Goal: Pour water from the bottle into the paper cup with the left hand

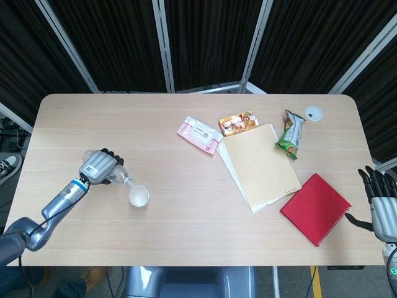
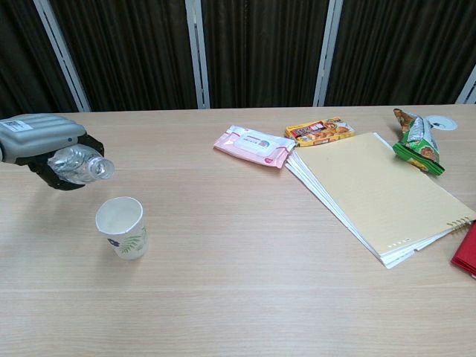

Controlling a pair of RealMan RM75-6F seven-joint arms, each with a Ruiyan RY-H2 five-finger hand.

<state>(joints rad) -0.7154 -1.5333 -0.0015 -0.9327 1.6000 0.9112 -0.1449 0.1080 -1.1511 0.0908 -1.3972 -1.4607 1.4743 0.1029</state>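
Observation:
My left hand [image 1: 98,167] [image 2: 41,141] grips a clear plastic water bottle [image 2: 80,165] [image 1: 121,179], uncapped and tipped nearly on its side, mouth pointing right and slightly down. The mouth hangs just above and left of the white paper cup [image 1: 139,196] [image 2: 121,227], which stands upright with a leaf print on its side. I cannot tell whether water is flowing. My right hand [image 1: 383,205] hangs past the table's right edge with fingers spread, holding nothing.
A pink wipes pack [image 1: 199,135], an orange snack box [image 1: 239,122], a green snack bag [image 1: 290,135], a tan notebook [image 1: 259,165] and a red notebook [image 1: 316,208] lie on the right half. A white disc [image 1: 314,113] sits at the far right corner.

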